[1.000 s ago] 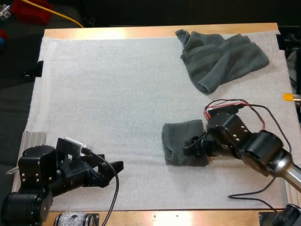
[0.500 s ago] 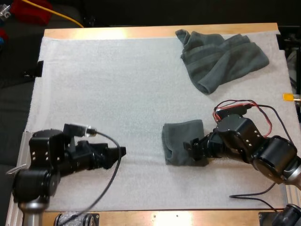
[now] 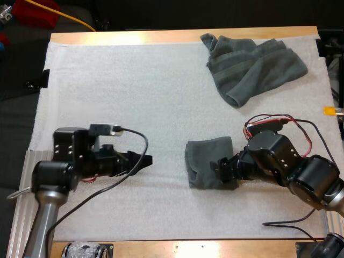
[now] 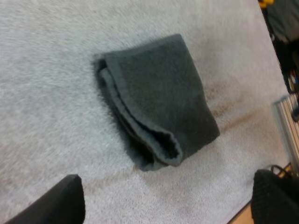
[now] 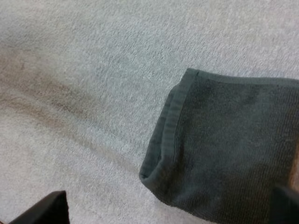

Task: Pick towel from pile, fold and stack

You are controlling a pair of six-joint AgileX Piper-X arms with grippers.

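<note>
Two dark grey-green towels lay on the white mat [image 3: 134, 80], which covered most of the wooden table [image 3: 161, 36]. In the high view the crumpled towel [image 3: 252, 67] sat toward 1 o'clock from the mat's centre, close to the far edge. It was bunched in loose ridges, with one end rolled up at its 11 o'clock side. The folded towel [image 3: 208, 163] lay well apart from it, toward 4 o'clock from the centre, a compact squarish bundle flat on the mat.

The left gripper [image 3: 143, 160] hovered toward 8 o'clock from the centre. It pointed at 3 o'clock toward the folded towel, with bare mat between the two. In the left wrist view the left gripper [image 4: 168, 186] had its fingers spread wide with only mat between them. The folded towel [image 4: 156, 100] lay ahead of them, untouched, its layered fold edge turned toward that arm.

The right gripper [image 3: 223, 167] was at the folded towel's 3 o'clock edge, pointing at 9 o'clock, with its tip over the towel's 4 o'clock corner. In the right wrist view the right gripper [image 5: 168, 203] was also spread wide and gripped nothing. The folded towel [image 5: 224, 140] lay flat below it, with one finger over the cloth and the other over bare mat. Whether that finger touched the cloth could not be told.
</note>
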